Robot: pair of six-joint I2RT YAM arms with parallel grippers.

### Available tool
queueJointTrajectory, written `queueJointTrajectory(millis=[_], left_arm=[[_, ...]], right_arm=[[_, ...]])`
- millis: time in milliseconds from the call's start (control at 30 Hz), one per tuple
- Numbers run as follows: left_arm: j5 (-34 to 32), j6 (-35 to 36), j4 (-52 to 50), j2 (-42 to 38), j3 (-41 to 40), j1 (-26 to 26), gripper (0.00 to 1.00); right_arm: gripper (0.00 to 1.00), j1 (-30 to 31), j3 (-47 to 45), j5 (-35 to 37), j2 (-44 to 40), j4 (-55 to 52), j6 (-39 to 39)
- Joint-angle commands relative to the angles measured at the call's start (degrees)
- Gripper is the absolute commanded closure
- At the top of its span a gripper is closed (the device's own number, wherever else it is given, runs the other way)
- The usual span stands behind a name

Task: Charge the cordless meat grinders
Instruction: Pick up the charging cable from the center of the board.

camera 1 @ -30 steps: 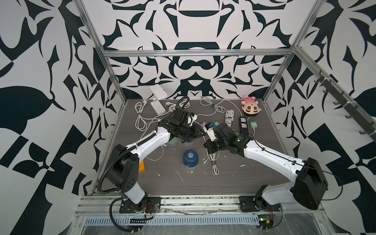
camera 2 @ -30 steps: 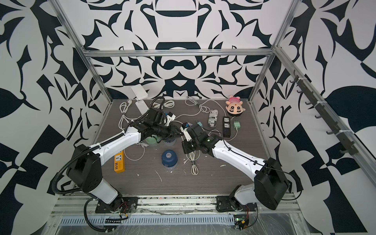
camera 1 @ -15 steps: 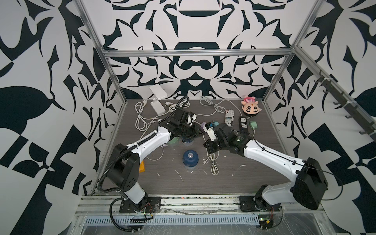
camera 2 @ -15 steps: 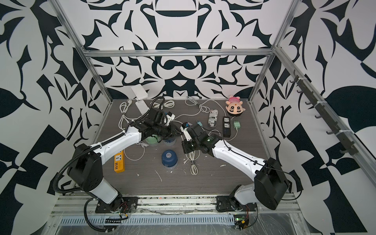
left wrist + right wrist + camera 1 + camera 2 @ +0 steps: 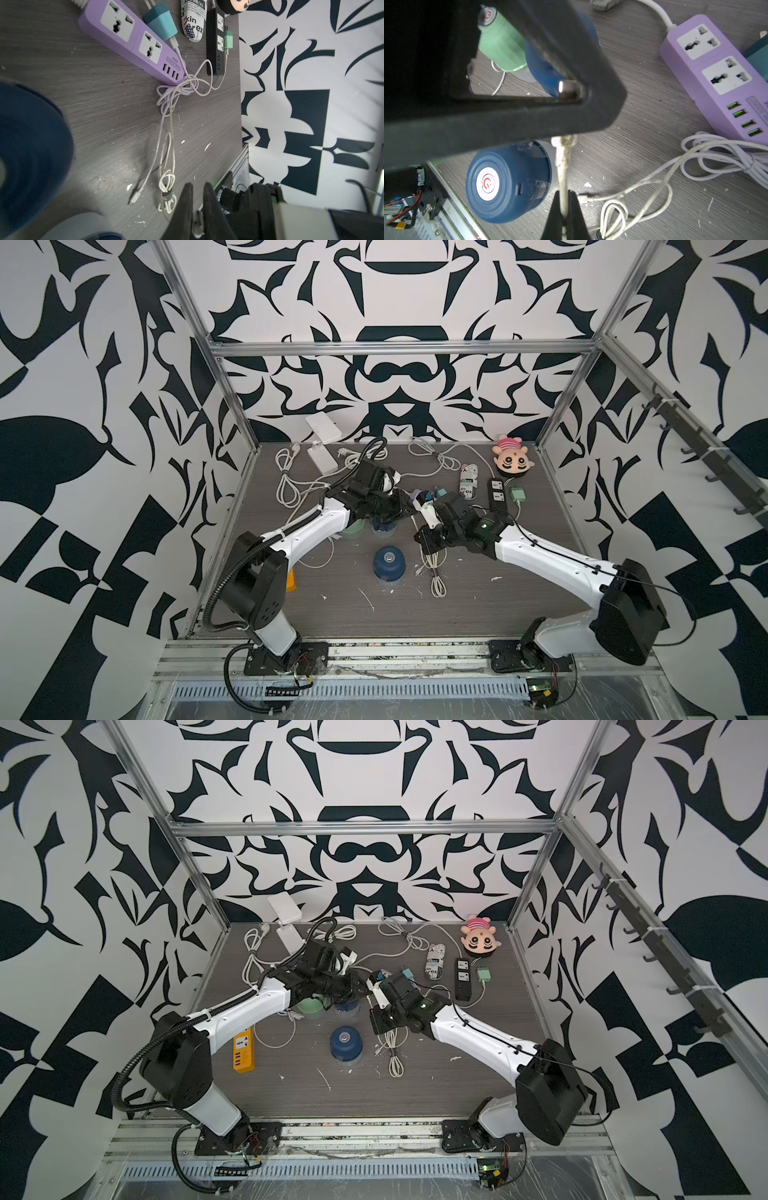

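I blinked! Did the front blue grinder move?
No. The blue grinder stays just as far from the orange power strip.

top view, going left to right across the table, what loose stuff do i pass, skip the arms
orange power strip → mint green grinder → front navy grinder → bundled white cable → black power strip → green plug adapter

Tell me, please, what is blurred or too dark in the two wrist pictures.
Left wrist view: the navy grinder close to the lens is blurred, the purple power strip sharp, with pale glare on the table. Right wrist view: the left gripper looms dark and soft.
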Motion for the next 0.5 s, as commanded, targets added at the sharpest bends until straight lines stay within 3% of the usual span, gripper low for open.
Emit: queueJointTrajectory(millis=[0, 67, 133, 333, 467], left_arm=[[-0.28, 0.14, 0.29, 0.81, 1.77, -0.03, 0.93], [0.07, 0.27, 0.30, 0.86, 1.77, -0.07, 1.00], [0.23, 0.39, 0.37, 0.86, 1.61, -0.03, 1.00], [2.56, 2.13, 3.34, -0.89, -0.95, -0.03, 1.00], [3.23, 3.28, 4.45, -1.69, -1.82, 0.06, 1.00]], right_arm=[[1.00, 0.37, 2.14, -0.08, -1.03, 0.73, 0.16], [1.00, 0.37, 2.12, 0.04, -1.23, 0.82, 0.32], [1.00, 0.37, 2.39, 0.55, -1.46, 0.61, 0.42], [0.61, 0.26, 2.19, 5.32, -3.94, -0.09, 0.46], [0.52, 0.28, 2.84, 13.01, -6.56, -2.00, 5.83]])
